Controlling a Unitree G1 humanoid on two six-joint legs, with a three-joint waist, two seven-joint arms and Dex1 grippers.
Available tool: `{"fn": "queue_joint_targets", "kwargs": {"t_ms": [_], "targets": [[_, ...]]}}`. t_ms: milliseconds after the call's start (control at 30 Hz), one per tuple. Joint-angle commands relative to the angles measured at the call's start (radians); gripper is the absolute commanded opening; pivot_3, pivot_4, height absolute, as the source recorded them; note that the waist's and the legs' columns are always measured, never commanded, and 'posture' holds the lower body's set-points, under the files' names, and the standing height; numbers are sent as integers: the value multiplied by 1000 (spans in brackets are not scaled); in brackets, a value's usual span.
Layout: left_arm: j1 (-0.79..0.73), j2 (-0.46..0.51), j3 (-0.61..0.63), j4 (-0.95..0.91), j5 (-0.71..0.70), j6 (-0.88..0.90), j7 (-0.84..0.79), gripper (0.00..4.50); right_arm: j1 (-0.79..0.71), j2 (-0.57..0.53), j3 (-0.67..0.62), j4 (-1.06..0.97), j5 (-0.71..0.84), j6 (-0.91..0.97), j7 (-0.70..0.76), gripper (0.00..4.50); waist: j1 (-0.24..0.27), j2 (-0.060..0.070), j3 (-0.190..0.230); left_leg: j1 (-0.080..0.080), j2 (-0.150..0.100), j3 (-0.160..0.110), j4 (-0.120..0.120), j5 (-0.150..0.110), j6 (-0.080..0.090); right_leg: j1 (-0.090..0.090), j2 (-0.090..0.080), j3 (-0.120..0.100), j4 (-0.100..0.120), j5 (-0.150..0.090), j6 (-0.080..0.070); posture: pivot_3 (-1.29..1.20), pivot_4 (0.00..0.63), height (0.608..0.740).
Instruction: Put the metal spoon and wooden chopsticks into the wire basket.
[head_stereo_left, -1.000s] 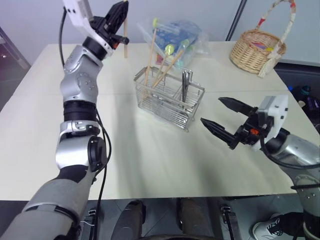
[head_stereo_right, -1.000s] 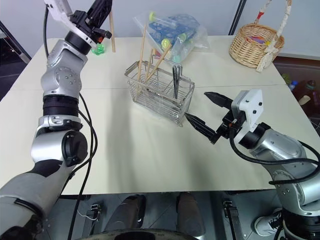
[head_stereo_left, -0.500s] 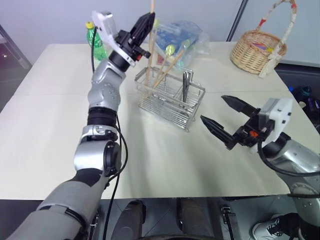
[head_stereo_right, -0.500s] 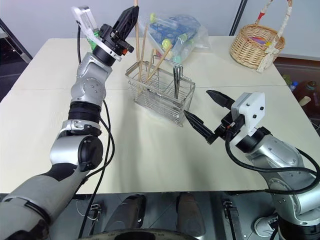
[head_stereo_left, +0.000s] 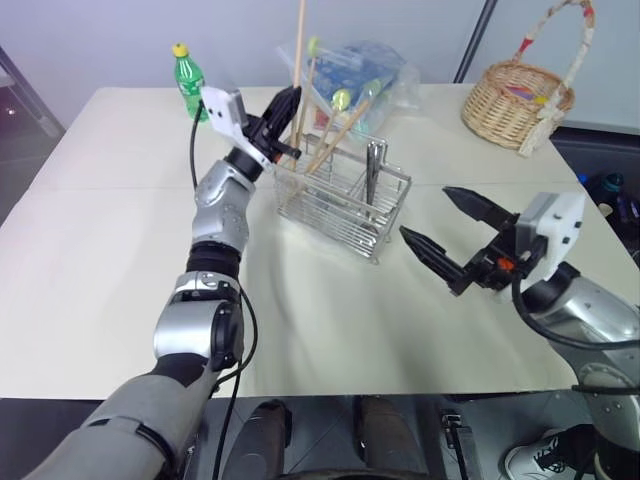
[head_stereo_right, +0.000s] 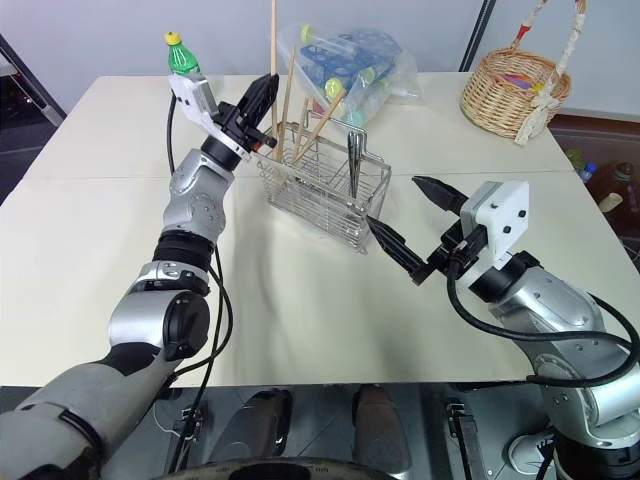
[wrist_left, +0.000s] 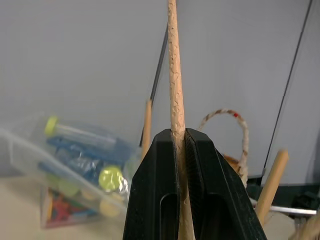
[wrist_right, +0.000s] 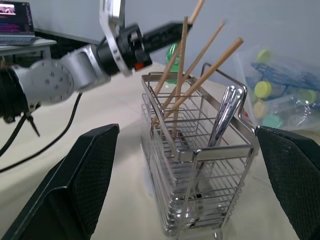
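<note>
Right eye view: the left gripper (head_stereo_right: 262, 100) held one of the wooden chopsticks (head_stereo_right: 273, 40) pinched between its closed fingers at the near rim of the wire basket (head_stereo_right: 320, 185), the stick standing almost upright with its long axis running straight down into the left compartment. The release looked to hinge on that lower end being inside the wires rather than outside the rim, which the frames left unclear. Three more wooden sticks leaned in that same compartment, making four in all. Metal spoons stood bowl-down in the neighbouring compartment. The right gripper (head_stereo_right: 408, 232), fingers spread wide and empty, hung over the desk (head_stereo_right: 300, 320) just beside the basket's other end, the farther hand from the held stick.
</note>
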Motion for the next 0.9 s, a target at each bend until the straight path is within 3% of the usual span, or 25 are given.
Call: {"fn": "queue_joint_targets", "kwargs": {"t_ms": [33,233,267,333,500,533,900], "targets": [[-2,-4,-13,-20,12,-50,8,70,-11,4,-8,-37,12,-14,-2,4500,0,0,0,0,0,0,0,0,0,0,0,0,0,0,0,0,150,740],[5,-10,-21,-14,12,-61,2,70,-13,4,-8,-42,17,-11,-8,4500,0,0,0,0,0,0,0,0,0,0,0,0,0,0,0,0,150,740],[6,-11,-24,-15,10,-57,-4,821,-12,3,-9,-43,17,-11,-9,4500,0,0,0,0,0,0,0,0,0,0,0,0,0,0,0,0,150,740],[8,-12,-28,-18,9,-54,-11,1656,-12,3,-10,-45,18,-11,-11,4500,0,0,0,0,0,0,0,0,0,0,0,0,0,0,0,0,150,740],[8,-13,-33,-35,4,-46,-12,4229,-10,2,-8,-48,21,-11,-16,4500,0,0,0,1,0,0,0,0,0,1,0,0,0,0,0,0,150,740],[6,-10,-32,-35,4,-45,-7,4466,-12,2,-6,-47,21,-11,-17,4500,0,0,0,1,0,0,0,0,0,1,0,0,0,0,0,0,150,740],[25,76,-16,-300,-47,160,89,4466,-30,-2,2,-10,19,-13,10,4500,-3,0,0,2,0,0,0,0,0,1,0,0,1,0,0,0,150,740]]}}
